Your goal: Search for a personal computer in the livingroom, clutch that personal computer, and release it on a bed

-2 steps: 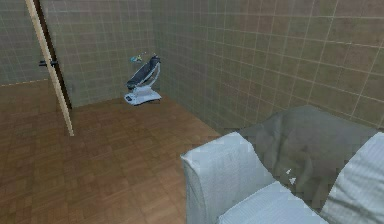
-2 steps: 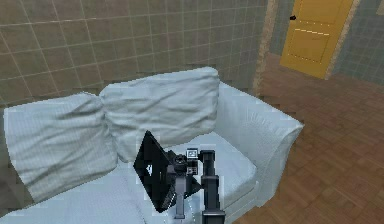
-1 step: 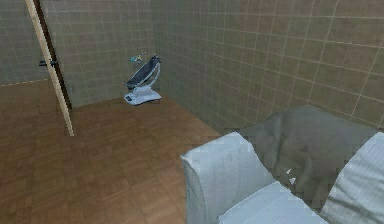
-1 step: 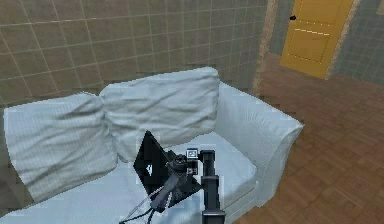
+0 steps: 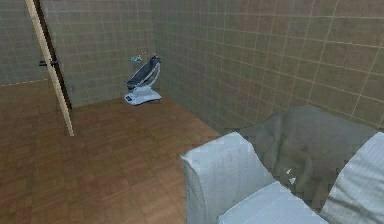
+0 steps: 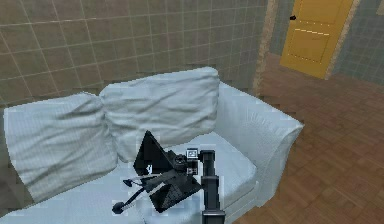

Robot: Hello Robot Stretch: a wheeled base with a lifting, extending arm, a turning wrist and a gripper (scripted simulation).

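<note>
Gripper [image 6: 130, 193] at the arm's [image 6: 210, 195] far end shows against one open black laptop [image 6: 152, 156] that sits on the seat of one white sofa [image 6: 262, 130]; I cannot tell whether it holds anything. I count two white back cushions [image 6: 160, 100] behind the laptop and one yellow door [image 6: 315, 35] well beyond. The forward view adds one blue-and-white object [image 5: 143, 82] in the tiled corner.

The laptop [image 6: 152, 158] sits at my gripper [image 6: 135, 192], in front of the back cushions [image 6: 160, 100] of the sofa [image 6: 255, 125]. A door [image 6: 318, 35] stands beyond the sofa's right end.
</note>
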